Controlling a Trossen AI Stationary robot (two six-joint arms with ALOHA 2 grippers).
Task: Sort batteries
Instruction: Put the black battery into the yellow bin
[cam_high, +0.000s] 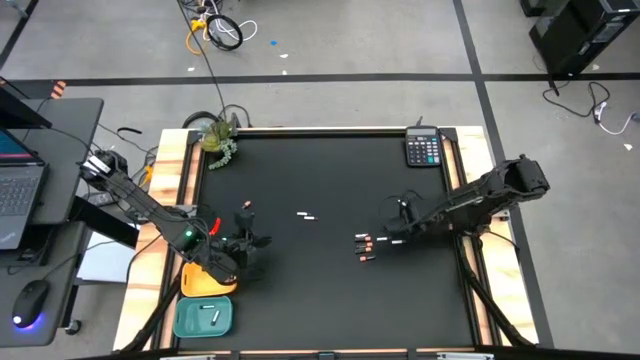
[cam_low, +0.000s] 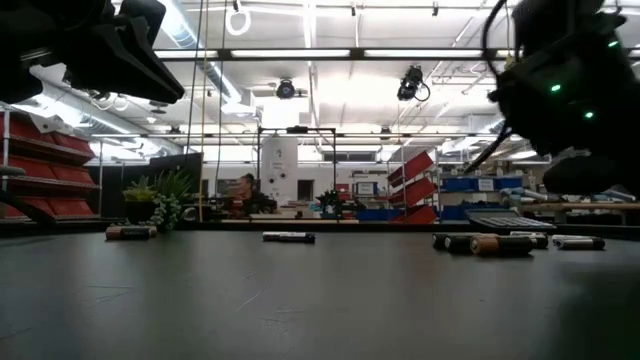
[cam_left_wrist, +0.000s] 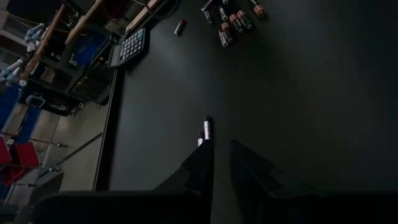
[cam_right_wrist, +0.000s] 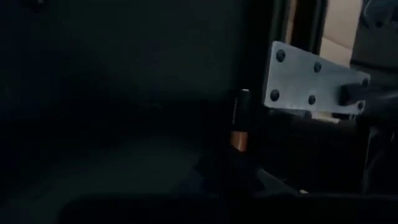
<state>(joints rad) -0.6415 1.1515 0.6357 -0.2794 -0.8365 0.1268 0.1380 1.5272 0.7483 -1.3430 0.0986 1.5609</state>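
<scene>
Right fingers (cam_right_wrist: 239, 155): closed on one dark battery (cam_right_wrist: 240, 118) with an orange end, low by the right side of the black surface (cam_high: 320, 290).
Left fingers (cam_left_wrist: 221, 155): nearly closed, holding nothing, near two trays.
Battery pile (cam_high: 365, 245): just beside the right fingers.
White batteries (cam_high: 307, 215): mid surface.
Green tray (cam_high: 190, 318): two batteries inside.
Calculator (cam_high: 423, 148): far right corner.

Open black mat (cam_high: 320, 290) lies between right gripper (cam_high: 385, 238) and left gripper (cam_high: 248, 245), only two pale batteries (cam_high: 307, 214) midway; dark battery cluster (cam_high: 364, 247) crowds just beside right gripper; calculator (cam_high: 424, 149) well behind it.
</scene>
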